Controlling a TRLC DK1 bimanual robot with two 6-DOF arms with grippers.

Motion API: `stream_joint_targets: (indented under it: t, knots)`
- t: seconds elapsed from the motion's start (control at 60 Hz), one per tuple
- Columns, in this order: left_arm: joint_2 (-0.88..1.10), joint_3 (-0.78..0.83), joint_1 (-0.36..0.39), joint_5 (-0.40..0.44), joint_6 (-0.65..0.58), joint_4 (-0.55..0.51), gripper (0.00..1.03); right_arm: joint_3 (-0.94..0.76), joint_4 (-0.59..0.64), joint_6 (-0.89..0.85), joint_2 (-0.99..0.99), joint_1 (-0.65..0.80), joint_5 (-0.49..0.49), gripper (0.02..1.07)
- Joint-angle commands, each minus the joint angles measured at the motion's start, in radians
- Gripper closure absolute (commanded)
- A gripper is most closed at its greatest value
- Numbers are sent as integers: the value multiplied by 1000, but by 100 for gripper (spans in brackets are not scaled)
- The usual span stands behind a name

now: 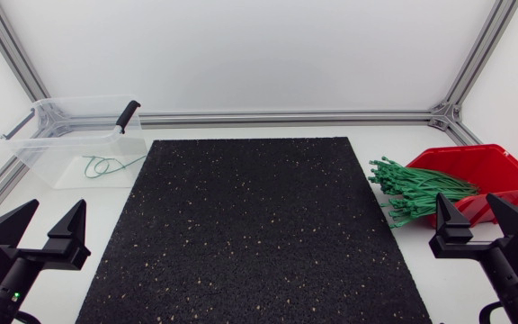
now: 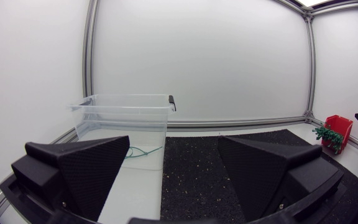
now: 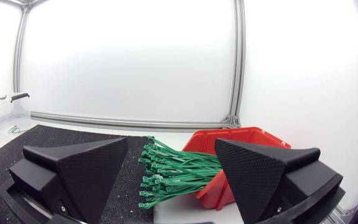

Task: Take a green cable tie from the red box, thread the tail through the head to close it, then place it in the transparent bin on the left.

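Note:
A red box (image 1: 493,171) sits at the table's right side, and a bundle of green cable ties (image 1: 416,191) spills out of it toward the black mat. The transparent bin (image 1: 75,139) stands at the back left, with one looped green tie (image 1: 106,166) lying in it. My left gripper (image 1: 48,225) rests open at the front left, nothing between its fingers. My right gripper (image 1: 475,216) rests open at the front right, just in front of the box. From the right wrist, the ties (image 3: 173,171) and box (image 3: 241,149) lie right ahead of the gripper (image 3: 169,180).
A black speckled mat (image 1: 250,229) covers the middle of the table. Aluminium frame rails (image 1: 286,118) run along the back edge. The bin (image 2: 126,121) stands ahead of the left gripper (image 2: 173,177), slightly to its left, and the red box (image 2: 339,127) shows far off to its right.

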State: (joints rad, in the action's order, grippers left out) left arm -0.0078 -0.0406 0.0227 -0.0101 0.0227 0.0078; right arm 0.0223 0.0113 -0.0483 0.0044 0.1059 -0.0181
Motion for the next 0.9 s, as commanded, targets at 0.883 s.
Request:
stream_joint_targets:
  t: [0.883]
  knots:
    - [-6,39,10,-7,-7,-14,4,220,39,18,115,-5,27,5]
